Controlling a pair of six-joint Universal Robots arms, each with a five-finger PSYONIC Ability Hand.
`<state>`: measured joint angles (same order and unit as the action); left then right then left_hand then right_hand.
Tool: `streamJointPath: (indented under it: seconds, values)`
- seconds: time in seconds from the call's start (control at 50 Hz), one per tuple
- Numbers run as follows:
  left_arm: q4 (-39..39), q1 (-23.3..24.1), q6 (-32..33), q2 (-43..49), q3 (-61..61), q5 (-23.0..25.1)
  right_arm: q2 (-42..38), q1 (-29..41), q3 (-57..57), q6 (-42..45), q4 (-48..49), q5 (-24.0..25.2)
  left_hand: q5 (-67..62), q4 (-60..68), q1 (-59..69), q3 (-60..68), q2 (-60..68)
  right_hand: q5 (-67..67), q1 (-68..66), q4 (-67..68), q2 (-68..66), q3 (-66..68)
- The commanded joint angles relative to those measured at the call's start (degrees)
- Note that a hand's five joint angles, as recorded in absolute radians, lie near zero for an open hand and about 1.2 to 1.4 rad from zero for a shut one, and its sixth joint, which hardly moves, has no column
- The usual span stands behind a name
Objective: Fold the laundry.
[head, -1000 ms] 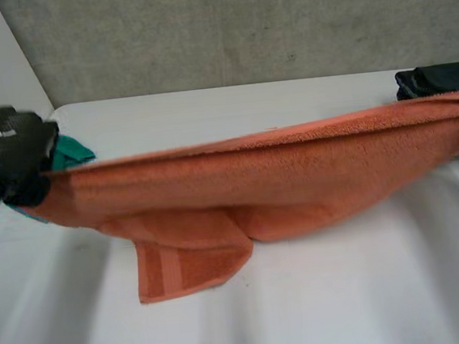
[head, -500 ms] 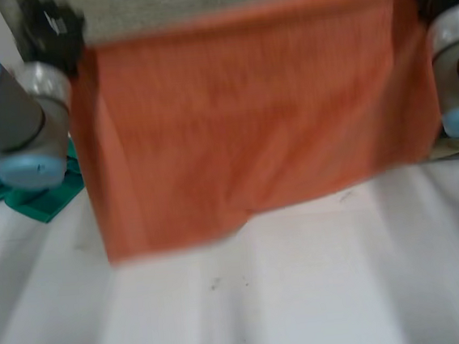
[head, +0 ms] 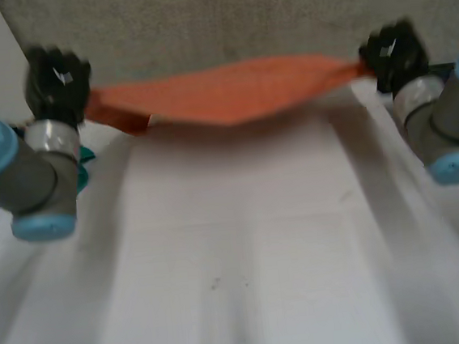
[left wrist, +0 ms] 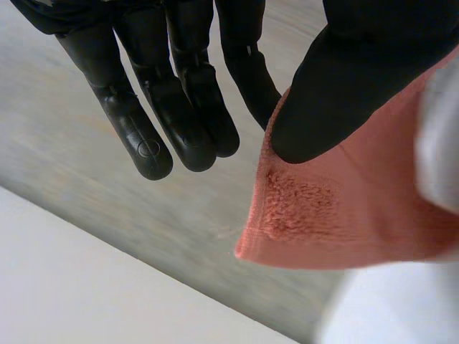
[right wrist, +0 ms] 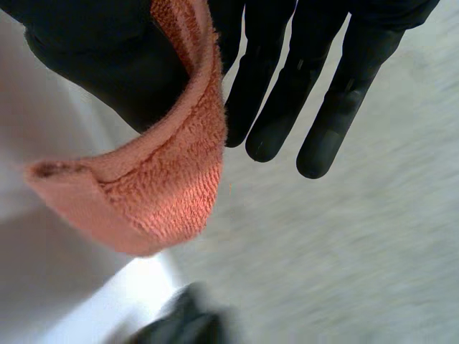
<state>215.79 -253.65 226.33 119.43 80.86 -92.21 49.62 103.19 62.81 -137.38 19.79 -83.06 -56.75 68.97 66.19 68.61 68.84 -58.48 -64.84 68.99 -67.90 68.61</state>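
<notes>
An orange towel (head: pixel 222 91) hangs stretched in the air above the far part of the white table (head: pixel 244 244), sagging a little in the middle. My left hand (head: pixel 56 81) holds its left corner, my right hand (head: pixel 393 52) its right corner. In the left wrist view the thumb (left wrist: pixel 344 86) pinches the towel corner (left wrist: pixel 323 215) against the hand, with the other fingers (left wrist: pixel 179 107) straight beside it. In the right wrist view the thumb (right wrist: pixel 107 57) presses the folded towel corner (right wrist: pixel 158 186) the same way, fingers (right wrist: pixel 308 93) straight.
A green cloth (head: pixel 82 158) lies at the table's left edge behind my left arm. A dark cloth (right wrist: pixel 179 322) lies on the table below my right hand. A grey wall stands behind the table.
Both hands have swung the towel out towards the far edge; it went from draped low, to hanging as a curtain, to nearly flat in the air.
</notes>
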Motion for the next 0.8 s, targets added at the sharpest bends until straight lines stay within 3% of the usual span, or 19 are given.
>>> streamJointPath:
  seconds: [0.02,0.06,0.22,0.3,0.32,0.38,0.4,0.44,0.58,0.8]
  values:
    - [-1.51,0.97,0.86,5.99,9.55,-0.16,-5.86,0.95,4.24,0.62,-7.30,-0.17,-13.25,11.03,13.81,11.39,11.16,-11.52,-15.16,11.01,-12.10,11.39]
    - [-2.39,0.88,1.04,4.86,12.46,-0.16,-4.54,0.78,5.74,0.62,-9.33,-0.08,-13.25,11.03,13.81,11.39,11.16,-11.52,-15.16,11.01,-12.10,11.39]
    - [-12.57,-0.52,1.74,-13.77,27.75,-0.08,12.14,-0.27,18.29,4.64,-24.59,1.32,-13.25,11.03,13.81,11.39,11.16,-11.52,-15.16,11.01,-12.10,11.39]
    - [-25.13,-0.79,4.02,-23.00,34.09,-0.08,15.93,-5.08,24.44,15.25,-35.40,2.46,-13.25,11.03,13.81,11.39,11.16,-11.52,-15.16,11.01,-12.10,11.39]
    - [-31.34,-0.79,5.51,-25.62,36.19,-0.08,16.47,-6.24,25.86,18.08,-37.61,2.46,-13.25,11.03,13.81,11.39,11.16,-11.52,-15.16,11.01,-12.10,11.39]
    - [-40.51,-0.79,7.28,-28.37,38.40,0.10,19.79,-10.19,31.55,28.86,-44.98,1.50,-13.25,11.03,13.81,11.39,11.16,-11.52,-15.16,11.01,-12.10,11.39]
    - [-45.41,-0.79,8.32,-29.51,39.19,0.45,20.77,-10.73,32.45,30.22,-46.24,1.93,-13.25,11.03,13.81,11.39,11.16,-11.52,-15.16,11.01,-12.10,11.39]
    - [-48.09,-0.18,8.42,-29.87,39.11,0.54,21.83,-11.61,33.78,32.78,-47.48,2.20,-13.25,11.03,13.81,11.39,11.16,-11.52,-15.16,11.01,-12.10,11.39]
    - [-41.78,1.32,7.72,-26.45,32.79,0.54,20.87,-11.35,32.99,29.01,-37.92,2.46,-13.25,11.03,13.81,11.39,11.16,-11.52,-15.16,11.01,-12.10,11.39]
    - [-22.36,2.64,7.02,-6.15,16.00,-3.06,8.66,-7.83,25.62,21.10,-13.74,1.24,-13.25,11.03,13.81,11.39,11.16,-11.52,-15.16,11.01,-12.10,11.39]
